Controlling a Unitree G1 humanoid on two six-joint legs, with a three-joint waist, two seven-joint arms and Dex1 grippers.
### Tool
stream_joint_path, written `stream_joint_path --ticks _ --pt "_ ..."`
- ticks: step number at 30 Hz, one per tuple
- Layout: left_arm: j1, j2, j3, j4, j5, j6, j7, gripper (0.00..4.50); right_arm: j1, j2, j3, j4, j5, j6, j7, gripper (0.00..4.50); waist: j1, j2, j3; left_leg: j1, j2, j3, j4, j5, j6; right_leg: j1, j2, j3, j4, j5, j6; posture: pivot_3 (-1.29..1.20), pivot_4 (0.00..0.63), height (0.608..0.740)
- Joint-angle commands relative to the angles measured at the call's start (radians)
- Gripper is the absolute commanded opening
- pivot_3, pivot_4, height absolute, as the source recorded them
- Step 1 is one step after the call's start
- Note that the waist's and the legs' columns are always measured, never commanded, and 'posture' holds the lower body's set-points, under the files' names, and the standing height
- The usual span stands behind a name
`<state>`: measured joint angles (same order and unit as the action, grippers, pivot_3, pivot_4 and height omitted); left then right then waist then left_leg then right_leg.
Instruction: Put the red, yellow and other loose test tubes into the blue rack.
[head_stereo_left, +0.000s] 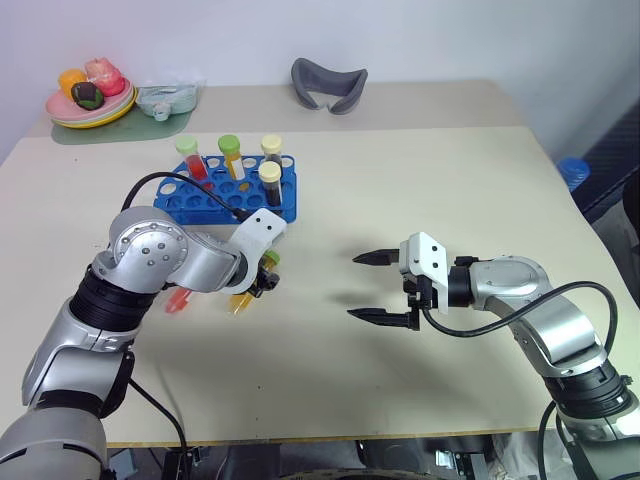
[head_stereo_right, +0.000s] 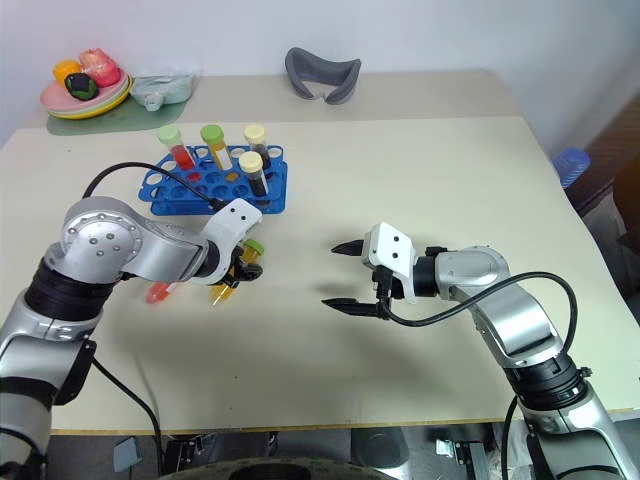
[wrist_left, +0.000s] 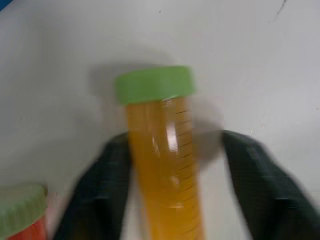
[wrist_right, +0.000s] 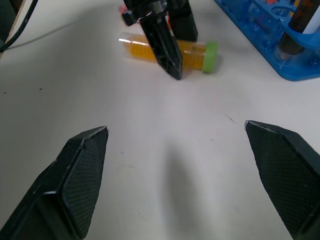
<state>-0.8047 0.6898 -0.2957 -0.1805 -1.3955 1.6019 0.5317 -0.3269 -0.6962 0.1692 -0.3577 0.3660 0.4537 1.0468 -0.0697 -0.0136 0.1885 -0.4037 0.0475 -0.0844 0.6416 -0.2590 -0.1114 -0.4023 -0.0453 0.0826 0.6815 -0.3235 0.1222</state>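
Observation:
A yellow test tube (wrist_left: 162, 165) with a green cap lies on the table in front of the blue rack (head_stereo_left: 283, 208). My left gripper (head_stereo_left: 262, 275) points down over it with a finger on each side, closing on it. Beside it lies a red test tube (head_stereo_left: 178, 298) with a light-green cap (wrist_left: 22, 215), partly hidden under my left arm. Several capped tubes stand upright in the rack. My right gripper (head_stereo_left: 353, 286) hovers to the right over bare table, open and holding nothing, pointing towards the yellow test tube (wrist_right: 192, 50).
At the back left stand a plate of toy food (head_stereo_left: 90, 105) and a pale teal dish (head_stereo_left: 165, 98). A grey curved object (head_stereo_left: 328, 85) lies at the back middle. A black cable (head_stereo_left: 190, 185) arcs from my left arm over the rack's near edge.

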Motion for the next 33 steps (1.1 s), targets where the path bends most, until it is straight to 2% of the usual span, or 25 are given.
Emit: stream_joint_path --ticks 1,5,8,12,14,16,18,23,26,30,33 --pt "0.003 0.042 0.001 0.007 0.002 0.013 0.049 0.98 0.003 -0.009 -0.016 -0.022 0.004 -0.02 0.005 4.5 0.0 0.0 0.0 0.0 0.0 0.0 0.0 0.0 0.0 0.0 0.0 0.0 0.0 0.0 0.0 0.0 0.15 0.74" --pt "-0.018 0.056 0.008 -0.01 0.019 0.013 0.059 0.98 0.002 -0.007 -0.015 -0.018 0.002 -0.025 0.006 4.5 0.0 0.0 0.0 0.0 0.0 0.0 0.001 0.0 0.0 0.0 0.0 0.0 0.0 0.0 0.0 0.0 0.15 0.74" --pt "-0.033 0.074 0.035 -0.068 0.084 0.013 0.042 0.98 -0.002 -0.006 -0.014 -0.009 0.0 -0.03 0.007 4.5 0.001 0.0 0.0 -0.001 0.0 0.0 0.002 0.0 0.0 0.0 0.0 0.0 0.0 0.0 0.0 0.0 0.15 0.74" --pt "-0.004 0.124 0.124 -0.163 0.168 -0.006 -0.035 0.98 -0.005 -0.009 -0.026 -0.001 0.006 -0.031 0.007 4.5 0.002 0.0 0.0 -0.002 0.0 0.0 0.002 0.0 0.0 0.0 0.0 0.0 0.0 0.0 0.0 0.0 0.15 0.74" --pt "0.024 0.159 0.151 -0.237 0.25 -0.103 -0.102 0.98 -0.006 -0.009 -0.031 0.004 0.008 -0.031 0.007 4.5 0.004 0.0 0.0 -0.002 0.0 0.0 0.002 0.0 0.0 0.0 0.0 0.0 0.0 0.0 0.0 0.0 0.15 0.74" --pt "0.107 0.224 0.186 -0.359 0.407 -0.369 -0.281 0.98 -0.012 -0.003 -0.03 0.008 0.01 -0.027 0.001 4.5 -0.001 0.0 0.0 -0.002 0.0 0.0 0.002 0.0 0.0 0.0 0.0 0.0 0.0 0.0 0.0 0.0 0.15 0.74" --pt "0.199 0.261 0.2 -0.405 0.571 -0.6 -0.409 0.98 -0.016 0.006 -0.027 0.009 0.011 -0.023 -0.005 4.5 0.001 0.0 0.0 -0.003 0.0 0.0 0.001 0.0 0.0 -0.001 0.0 0.0 -0.001 0.0 0.0 0.0 0.15 0.74" --pt "0.324 0.122 0.294 -0.298 0.766 -0.904 -0.481 0.98 -0.023 0.033 -0.018 0.008 0.014 -0.007 -0.028 4.5 0.02 0.0 0.0 -0.003 0.0 0.002 0.003 -0.001 0.001 0.0 0.0 0.0 -0.002 0.0 0.0 0.0 0.15 0.74" --pt "0.331 -0.007 0.321 -0.24 0.884 -1.086 -0.466 0.98 -0.023 0.05 -0.013 -0.013 0.02 0.014 -0.047 4.5 0.028 0.0 0.0 -0.004 0.0 0.002 0.005 -0.005 0.009 0.0 0.0 0.0 -0.002 0.0 0.0 0.0 0.15 0.74" --pt "0.337 -0.132 0.308 -0.124 1.04 -1.276 -0.474 0.98 -0.018 0.066 -0.011 -0.031 0.02 0.034 -0.069 4.5 0.031 0.0 0.0 -0.005 0.0 0.002 0.005 -0.006 0.01 0.0 -0.001 -0.001 -0.003 0.0 0.0 0.0 0.15 0.74" --pt "0.335 -0.232 0.312 -0.03 1.098 -1.46 -0.512 0.98 -0.01 0.069 -0.011 -0.047 0.023 0.048 -0.083 4.5 0.028 0.0 0.0 -0.004 0.0 0.001 0.005 -0.006 0.01 0.0 -0.001 -0.001 -0.003 0.0 0.0 0.0 0.15 0.74"
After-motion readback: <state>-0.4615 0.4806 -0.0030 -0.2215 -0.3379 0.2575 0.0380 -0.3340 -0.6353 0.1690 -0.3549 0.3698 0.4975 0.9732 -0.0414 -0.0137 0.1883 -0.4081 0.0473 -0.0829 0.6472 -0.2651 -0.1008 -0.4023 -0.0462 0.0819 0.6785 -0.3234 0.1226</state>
